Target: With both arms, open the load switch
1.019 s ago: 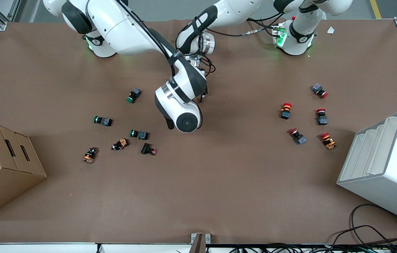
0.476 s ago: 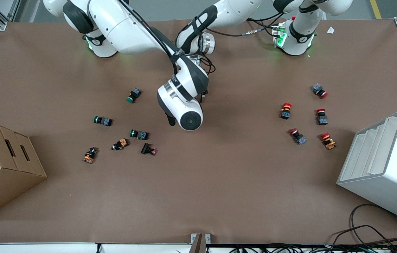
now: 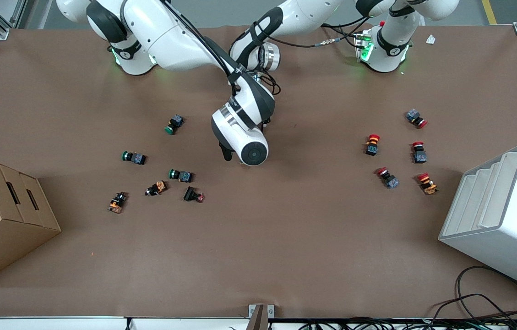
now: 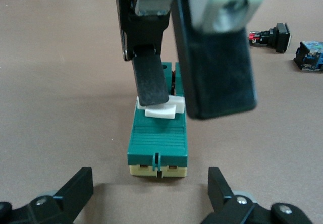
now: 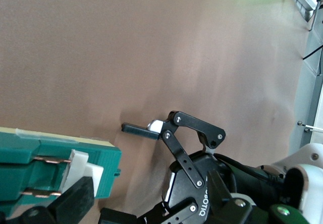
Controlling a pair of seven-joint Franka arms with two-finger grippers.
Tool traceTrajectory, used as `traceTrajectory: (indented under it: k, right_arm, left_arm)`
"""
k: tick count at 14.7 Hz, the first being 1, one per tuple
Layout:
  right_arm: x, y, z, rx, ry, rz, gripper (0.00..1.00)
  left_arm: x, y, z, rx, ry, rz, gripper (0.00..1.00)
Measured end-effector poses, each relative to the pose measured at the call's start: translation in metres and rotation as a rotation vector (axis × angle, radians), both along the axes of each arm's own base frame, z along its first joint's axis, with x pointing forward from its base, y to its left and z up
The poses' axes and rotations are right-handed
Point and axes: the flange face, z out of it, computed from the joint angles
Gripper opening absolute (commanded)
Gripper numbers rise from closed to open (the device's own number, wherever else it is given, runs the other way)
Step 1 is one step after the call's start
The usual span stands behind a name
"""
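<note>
The load switch (image 4: pixel 158 138) is a dark green block lying flat on the brown table, with a white lever tab (image 4: pixel 161 109) on top. My right gripper (image 4: pixel 186 105) stands open over it, and one fingertip (image 4: pixel 151 82) presses on the tab, also seen in the right wrist view (image 5: pixel 75 201). My left gripper (image 4: pixel 149 176) is open low at the switch's cream end, with its fingers (image 4: pixel 75 191) wider than the block and not touching it. In the front view the switch is hidden under the right arm's wrist (image 3: pixel 244 137).
Green push buttons (image 3: pixel 180 175) and orange ones lie toward the right arm's end, nearer the camera. Red push buttons (image 3: pixel 372 144) lie toward the left arm's end. A cardboard box (image 3: pixel 2 215) and a white rack (image 3: pixel 501 215) stand at the table's ends.
The right arm's wrist has swung slightly toward the left arm's end of the table and a little higher in the front view. The left arm has stayed put.
</note>
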Motion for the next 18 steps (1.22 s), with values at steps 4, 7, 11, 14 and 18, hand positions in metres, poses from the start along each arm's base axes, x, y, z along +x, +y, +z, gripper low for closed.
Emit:
traceTrajectory:
  k: [4,7,11,14,18]
  right_arm:
    - [0.019,-0.013,0.011,0.008,-0.044,0.048,1.0]
    - [0.072,-0.066,0.059,0.079,-0.116,0.176,1.0]
    - [0.149,-0.183,0.13,0.191,-0.205,0.304,1.0]
    - [0.168,-0.261,0.182,0.329,-0.228,0.444,1.0]
    - [0.166,-0.359,0.241,0.502,-0.261,0.663,1.0]
  left_arm:
    - [0.0,0.0,0.0,0.0,0.0,0.0,1.0]
    - [0.001,-0.001,0.001,-0.002,-0.001,0.001,0.99]
    - [0.019,-0.015,0.031,-0.055,-0.001,0.065,1.0]
    - [0.037,-0.028,0.075,-0.085,0.052,0.17,1.0]
    - [0.062,-0.056,0.14,-0.09,0.181,0.266,1.0]
